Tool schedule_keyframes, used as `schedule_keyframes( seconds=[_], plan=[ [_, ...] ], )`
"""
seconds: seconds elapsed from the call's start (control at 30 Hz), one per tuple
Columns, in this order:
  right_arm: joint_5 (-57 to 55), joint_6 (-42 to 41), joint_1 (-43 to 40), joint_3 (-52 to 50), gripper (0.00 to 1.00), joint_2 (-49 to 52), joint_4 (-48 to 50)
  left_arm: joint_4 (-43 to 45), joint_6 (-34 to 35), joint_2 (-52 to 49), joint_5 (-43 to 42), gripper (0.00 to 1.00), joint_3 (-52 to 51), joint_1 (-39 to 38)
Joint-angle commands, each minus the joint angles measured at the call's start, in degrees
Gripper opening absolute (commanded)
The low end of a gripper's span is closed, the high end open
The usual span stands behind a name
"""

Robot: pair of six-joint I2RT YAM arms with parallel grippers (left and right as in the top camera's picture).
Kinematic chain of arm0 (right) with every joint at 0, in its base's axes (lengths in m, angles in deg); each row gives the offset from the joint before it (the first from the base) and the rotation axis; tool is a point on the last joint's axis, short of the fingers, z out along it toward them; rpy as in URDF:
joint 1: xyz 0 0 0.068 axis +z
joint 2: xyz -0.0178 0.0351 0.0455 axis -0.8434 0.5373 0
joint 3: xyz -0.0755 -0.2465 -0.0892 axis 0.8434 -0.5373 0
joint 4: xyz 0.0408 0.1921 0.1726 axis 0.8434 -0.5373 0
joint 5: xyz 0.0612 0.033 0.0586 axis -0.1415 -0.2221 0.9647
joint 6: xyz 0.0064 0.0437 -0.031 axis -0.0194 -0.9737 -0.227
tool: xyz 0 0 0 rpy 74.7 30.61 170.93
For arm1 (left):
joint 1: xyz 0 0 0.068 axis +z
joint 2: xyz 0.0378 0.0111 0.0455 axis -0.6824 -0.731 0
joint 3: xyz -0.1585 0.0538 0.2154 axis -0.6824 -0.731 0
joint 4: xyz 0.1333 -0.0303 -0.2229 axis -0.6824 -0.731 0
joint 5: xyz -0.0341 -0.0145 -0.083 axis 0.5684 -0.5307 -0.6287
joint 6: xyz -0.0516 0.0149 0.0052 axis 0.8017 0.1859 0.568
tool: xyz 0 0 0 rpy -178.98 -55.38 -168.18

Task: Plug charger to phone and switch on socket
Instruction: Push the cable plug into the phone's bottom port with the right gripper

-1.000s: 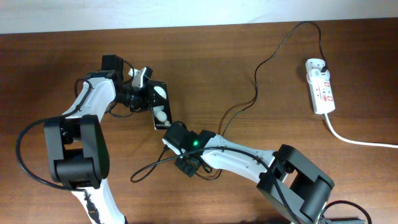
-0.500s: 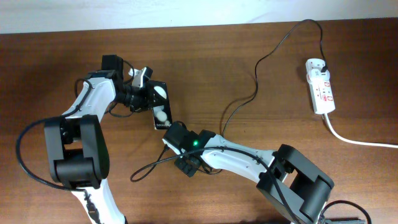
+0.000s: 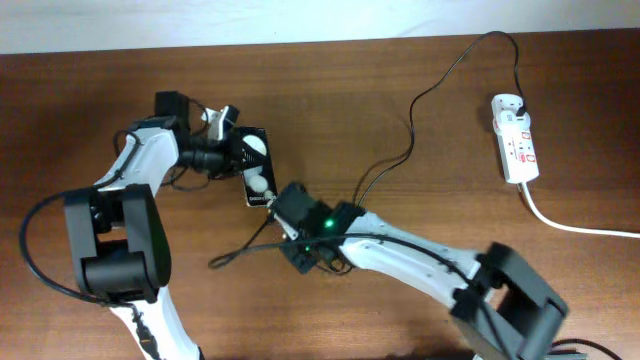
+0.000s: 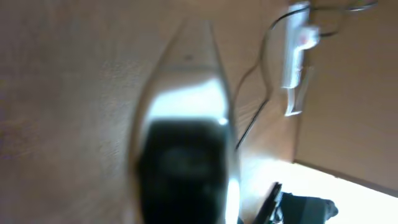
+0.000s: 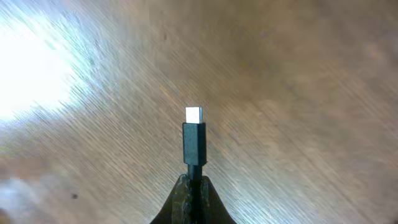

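Right gripper (image 5: 193, 186) is closed on the charger (image 5: 194, 144) just behind its connector tip, which points out over the table (image 5: 298, 74). We see the phone (image 3: 256, 168) near this tip, at the left gripper (image 3: 232, 150). Its wrist view is blurred, but it holds the phone. The socket (image 3: 516, 140) lies well apart, far right.

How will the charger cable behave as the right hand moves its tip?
Likely floppy: the charger lies in loose curves toward the socket. Its connector tip looks rigid, standing straight out of the right hand. It is probably light, so the slack should trail rather than resist.
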Motion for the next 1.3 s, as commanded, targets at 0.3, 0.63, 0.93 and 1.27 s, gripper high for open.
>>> schedule_keyframes(
  seconds=[0.3,0.63,0.93,1.27],
  plan=[
    [14.71,-13.68,-4.48,-0.42,0.04,-1.7,8.13,13.79,0.15,2.1,-21.14,0.0,-9.81,5.44],
    [13.44,-24.04,-4.42,-10.73,0.04,-1.7,30.91,15.39,4.35,2.1,-21.16,0.0,-9.81,5.29],
    [10.8,-31.1,-4.42,-12.87,0.04,-1.7,41.27,18.1,6.12,2.1,-28.15,0.0,-9.81,5.05],
    [12.39,-31.32,-4.31,-12.96,0.04,-1.7,41.62,20.7,13.66,2.1,-30.1,0.0,-9.79,5.07]
  ],
)
